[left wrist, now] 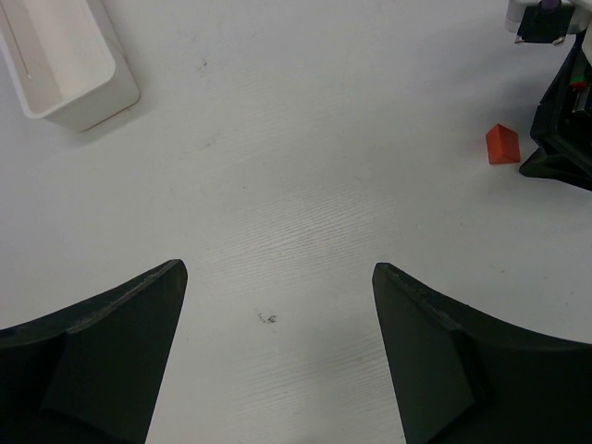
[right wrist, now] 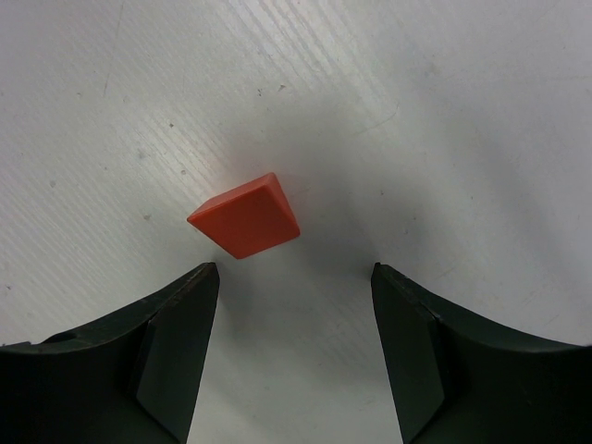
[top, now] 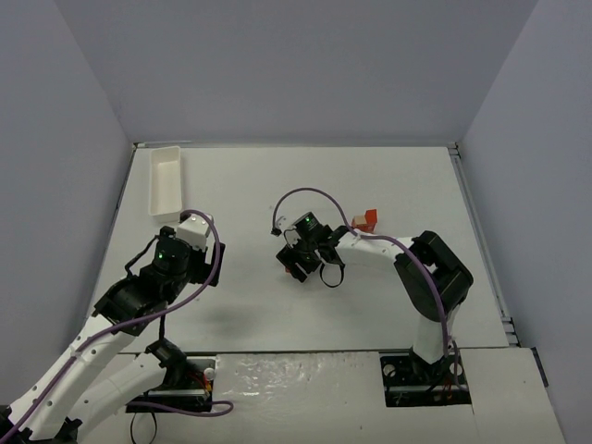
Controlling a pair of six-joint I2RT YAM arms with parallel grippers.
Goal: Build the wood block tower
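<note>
Far left: long white rectangular tray [top: 165, 180]; left gripper [left wrist: 277, 277], jaws wide, empty. Centre: right gripper [right wrist: 294, 273], jaws part-open, low beside small red wooden block [right wrist: 245, 215]. Right: wood block tower [top: 370, 219], seemingly barely begun. Pick-up step; needs advancing, squaring, closing.

A robotics lab cell: white table [top: 242, 185] boxed in by 3 plain grey walls [top: 296, 65].

Bare table [left wrist: 305, 139] lies ahead of the left gripper [left wrist: 277, 277], whose fingers stand apart. The white tray [left wrist: 55, 55] stands at far left; the right arm [left wrist: 564, 120] and a red block [left wrist: 502, 144] close the right side.
</note>
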